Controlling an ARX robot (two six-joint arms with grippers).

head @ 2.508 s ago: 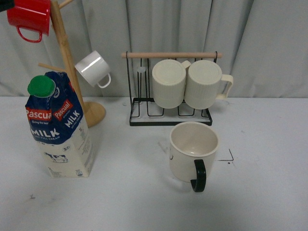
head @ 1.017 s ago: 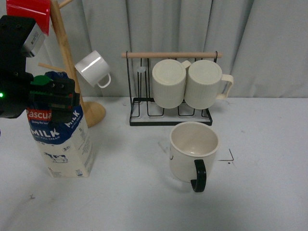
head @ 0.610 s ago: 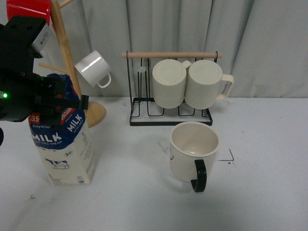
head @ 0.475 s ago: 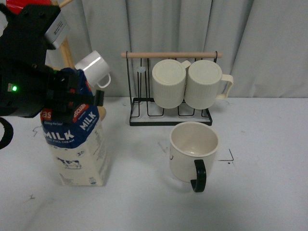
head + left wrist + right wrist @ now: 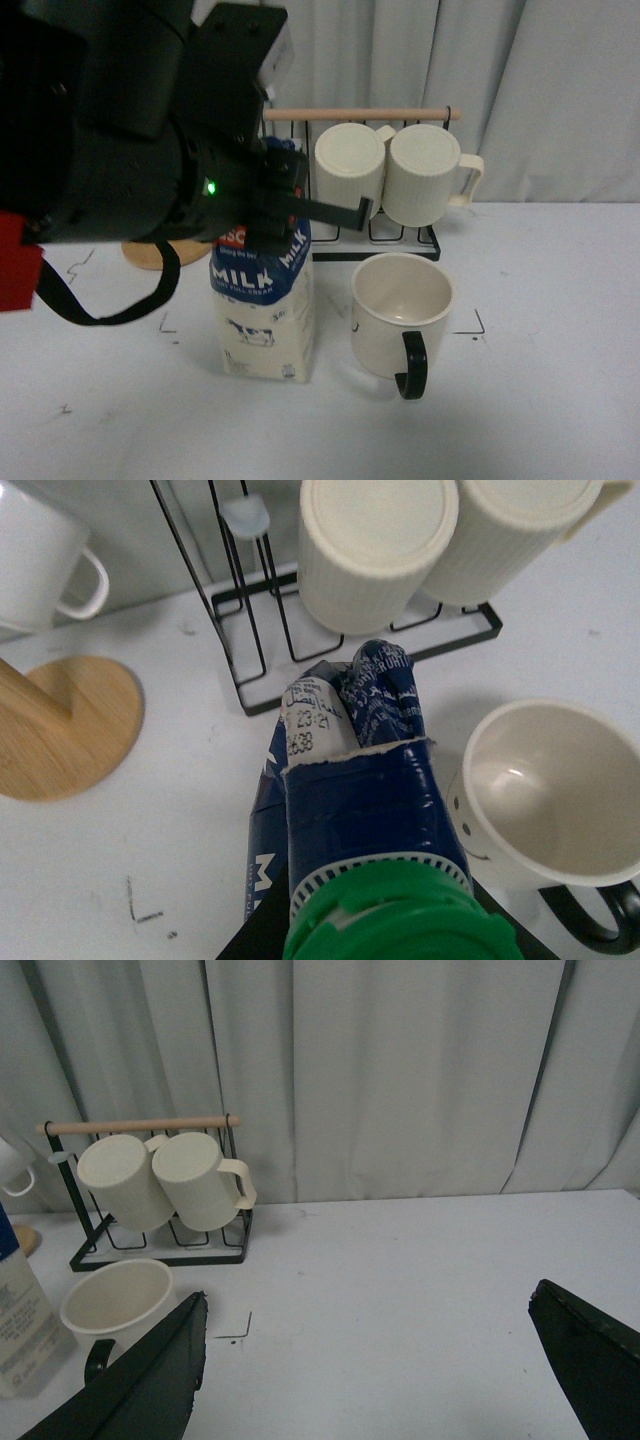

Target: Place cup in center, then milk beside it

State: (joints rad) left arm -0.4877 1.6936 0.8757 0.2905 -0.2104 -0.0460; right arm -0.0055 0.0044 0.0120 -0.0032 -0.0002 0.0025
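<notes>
Gripping the milk point(image 5: 262, 320) by its blue top, the left hand point(image 5: 275, 200) is clamped on the carton, which is held upright just left of the cup point(image 5: 400, 310); whether it rests on the desk point(image 5: 550, 400) is unclear. The right hand point(image 5: 370, 1360) hangs well apart, its fingers spread wide.

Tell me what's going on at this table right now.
The left pincer grips the tall blue-and-cream milk carton by its top, holding it upright close beside the wide cream mug with a black handle. Whether the carton rests on the white table is unclear. The right pincer hangs open and empty.
</notes>
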